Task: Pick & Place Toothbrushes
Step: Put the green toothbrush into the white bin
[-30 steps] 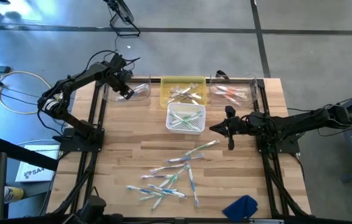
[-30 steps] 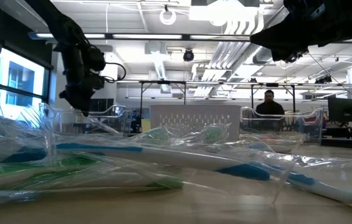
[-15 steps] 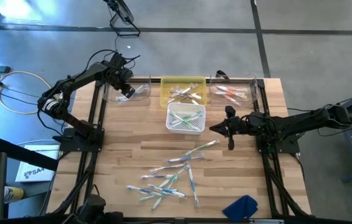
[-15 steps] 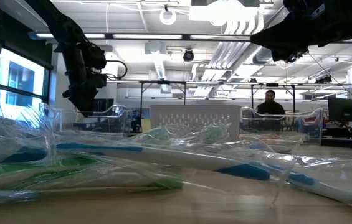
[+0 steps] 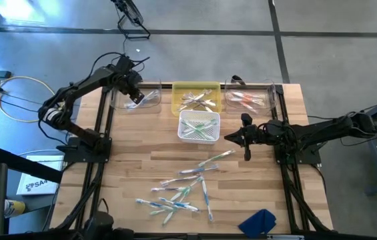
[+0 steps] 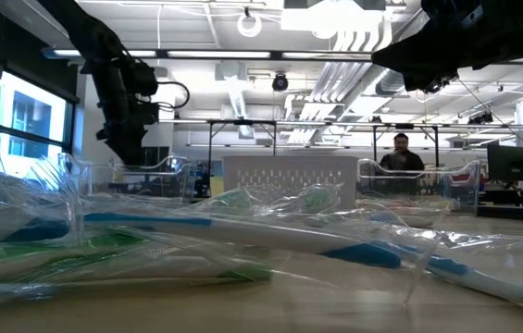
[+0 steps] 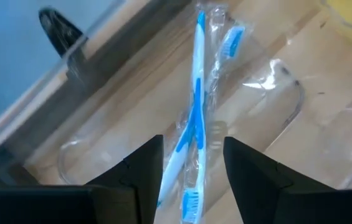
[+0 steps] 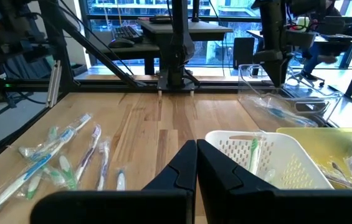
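From above, the left gripper [image 5: 135,97] is hanging over the clear bin [image 5: 149,100] at the table's [image 5: 135,167] far left, while loose toothbrushes [image 5: 181,190] are lying in a scatter near the front edge; the right gripper [image 5: 245,138] is waiting beside the white basket [image 5: 199,127]. In the low view, the left gripper [image 6: 127,129] is sitting close above the bin rim, so a careless lift could be clipping it. In the left wrist view, the jaws are standing spread with 2 blue brushes [image 7: 195,112] lying in the bin between them; a wrapper may be clinging to a finger and riding out. In the right wrist view, the right jaws are pressed together, pinching nothing.
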`<state>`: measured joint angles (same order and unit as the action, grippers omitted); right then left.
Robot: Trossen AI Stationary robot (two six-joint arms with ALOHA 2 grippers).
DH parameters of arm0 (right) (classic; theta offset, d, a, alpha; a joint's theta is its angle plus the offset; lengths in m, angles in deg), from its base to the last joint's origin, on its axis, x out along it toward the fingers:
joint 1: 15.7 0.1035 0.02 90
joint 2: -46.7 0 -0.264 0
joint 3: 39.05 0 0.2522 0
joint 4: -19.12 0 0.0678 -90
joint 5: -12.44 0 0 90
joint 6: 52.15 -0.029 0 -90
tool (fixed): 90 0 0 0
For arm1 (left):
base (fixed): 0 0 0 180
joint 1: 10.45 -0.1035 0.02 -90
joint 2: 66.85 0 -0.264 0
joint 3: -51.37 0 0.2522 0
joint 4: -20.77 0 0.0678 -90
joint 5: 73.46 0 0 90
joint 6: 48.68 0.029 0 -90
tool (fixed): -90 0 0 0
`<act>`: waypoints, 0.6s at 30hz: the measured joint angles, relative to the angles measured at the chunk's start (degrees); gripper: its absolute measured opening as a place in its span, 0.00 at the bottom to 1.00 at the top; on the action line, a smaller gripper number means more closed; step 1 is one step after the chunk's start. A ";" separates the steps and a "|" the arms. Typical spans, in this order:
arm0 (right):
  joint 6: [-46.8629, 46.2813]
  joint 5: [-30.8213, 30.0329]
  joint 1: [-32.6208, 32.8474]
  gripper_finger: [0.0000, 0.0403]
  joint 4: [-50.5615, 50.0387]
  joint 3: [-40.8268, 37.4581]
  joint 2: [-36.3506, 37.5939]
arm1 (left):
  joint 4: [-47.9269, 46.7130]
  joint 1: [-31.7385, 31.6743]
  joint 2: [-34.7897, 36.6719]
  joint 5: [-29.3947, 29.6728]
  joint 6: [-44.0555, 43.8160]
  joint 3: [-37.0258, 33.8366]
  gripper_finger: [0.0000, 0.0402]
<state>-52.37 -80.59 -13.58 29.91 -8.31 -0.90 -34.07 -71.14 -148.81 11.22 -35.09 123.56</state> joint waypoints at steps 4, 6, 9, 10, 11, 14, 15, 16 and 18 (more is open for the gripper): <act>-1.23 -0.13 0.01 0.01 0.09 0.00 0.00 | 2.45 4.01 2.96 2.35 0.19 -0.02 0.41; -1.66 -1.17 0.01 0.01 0.11 0.00 0.00 | 4.51 7.40 4.87 5.64 0.11 0.00 0.41; -1.69 -2.85 -0.01 0.01 0.11 0.00 0.00 | 7.96 14.08 7.65 10.82 0.88 -0.02 0.41; -1.69 -3.06 -0.01 0.01 0.09 0.00 0.00 | 9.12 16.60 8.76 11.99 1.78 -0.02 0.41; -1.69 -3.06 -0.01 0.01 0.11 0.00 0.00 | 10.23 19.02 9.66 12.68 2.89 -0.02 0.41; -1.72 -3.04 0.01 0.01 0.11 0.00 0.00 | 12.15 26.56 11.70 13.78 7.76 -0.02 0.41; -1.82 -3.04 0.00 0.01 0.11 0.00 0.00 | 12.90 28.96 12.26 13.83 8.74 -0.02 0.41; -2.26 -3.04 -0.01 0.01 0.11 0.00 0.00 | 13.73 31.36 12.71 13.86 8.96 -0.02 0.41; -3.10 -3.04 0.00 0.01 0.11 0.00 0.00 | 14.67 35.47 13.13 14.48 9.11 -0.02 0.41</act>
<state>-55.47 -83.63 -13.58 30.02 -8.31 -0.90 -19.39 -35.67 -135.69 25.70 -25.98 123.54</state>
